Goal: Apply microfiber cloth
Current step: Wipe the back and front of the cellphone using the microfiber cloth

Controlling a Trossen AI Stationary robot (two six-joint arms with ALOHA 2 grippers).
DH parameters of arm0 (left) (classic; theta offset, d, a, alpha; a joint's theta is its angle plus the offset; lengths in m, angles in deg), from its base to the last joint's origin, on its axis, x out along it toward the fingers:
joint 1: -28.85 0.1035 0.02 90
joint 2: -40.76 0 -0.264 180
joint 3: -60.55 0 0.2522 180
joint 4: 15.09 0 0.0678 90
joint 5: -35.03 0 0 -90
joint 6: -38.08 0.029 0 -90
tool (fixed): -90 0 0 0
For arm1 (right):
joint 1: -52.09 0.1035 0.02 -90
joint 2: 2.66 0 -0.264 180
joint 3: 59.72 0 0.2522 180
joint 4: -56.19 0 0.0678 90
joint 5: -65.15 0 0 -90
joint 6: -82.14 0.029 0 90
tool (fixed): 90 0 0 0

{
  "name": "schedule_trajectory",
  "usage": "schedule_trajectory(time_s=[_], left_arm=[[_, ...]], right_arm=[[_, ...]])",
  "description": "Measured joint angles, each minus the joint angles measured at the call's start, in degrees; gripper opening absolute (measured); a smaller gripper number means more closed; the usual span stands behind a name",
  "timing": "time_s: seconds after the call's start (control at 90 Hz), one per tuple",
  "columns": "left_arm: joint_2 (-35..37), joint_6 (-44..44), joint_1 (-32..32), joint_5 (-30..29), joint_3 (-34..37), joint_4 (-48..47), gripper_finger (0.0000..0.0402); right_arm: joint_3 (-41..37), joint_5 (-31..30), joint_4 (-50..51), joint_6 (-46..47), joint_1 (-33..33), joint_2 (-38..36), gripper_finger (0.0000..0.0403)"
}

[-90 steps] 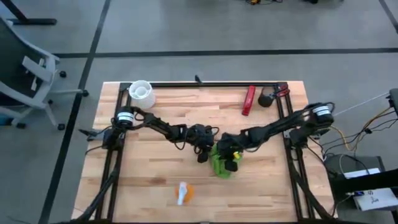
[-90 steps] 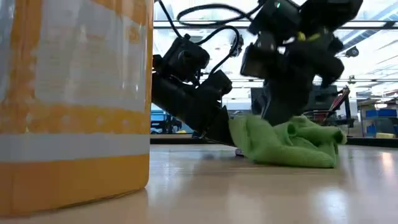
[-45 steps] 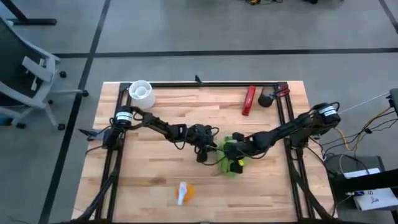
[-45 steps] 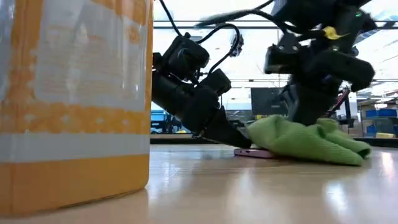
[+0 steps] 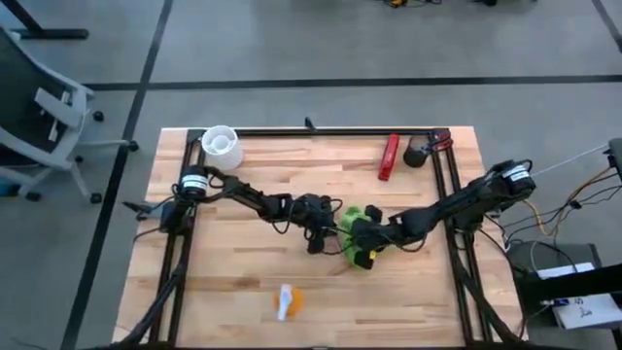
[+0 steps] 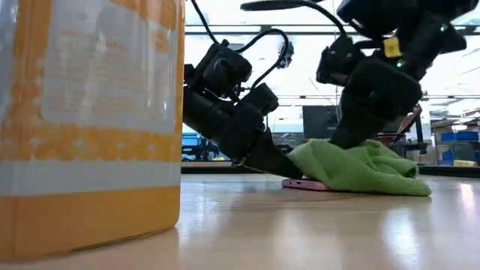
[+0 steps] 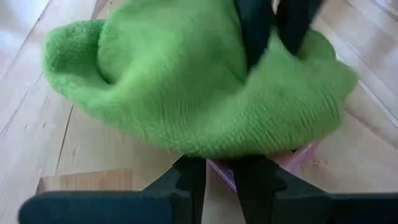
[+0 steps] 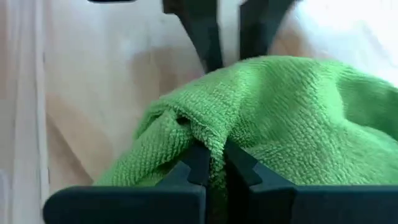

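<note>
No brand name or writing can be read anywhere: the orange-and-white bottle that fills the near side of the low view shows only pale bands, no legible print. Counting what is on my wooden table: one microfiber cloth, one flat pink thing under it, one spray bottle standing near the front edge, one white cup at the far left corner, one red tool and one dark round item near the far right corner. The cloth lies bunched near the middle of the table, between my two arms. My right gripper has its fingers pinched together on a raised fold of the cloth, the fabric squeezed between them. My left gripper sits low at the cloth's edge with its fingers close together, a narrow gap between them, at the rim of the pink thing; whether they actually pinch it I cannot tell. The pink edge shows only in the low view and my left wrist view; from above the cloth and grippers hide it. The low view shows the cloth draped over it and my right gripper pressing down from above. The cup and red tool appear only in the high view.
</note>
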Motion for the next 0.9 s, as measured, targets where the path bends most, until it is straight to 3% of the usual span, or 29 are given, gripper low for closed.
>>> schedule_trajectory(time_s=[0.9], left_arm=[[1.7, -3.1, 0.0, 0.0, 0.0, 0.5, 0.0059]], right_arm=[[0.2, 0.9, -0.4, 3.1, -0.1, 1.7, 0.0]])
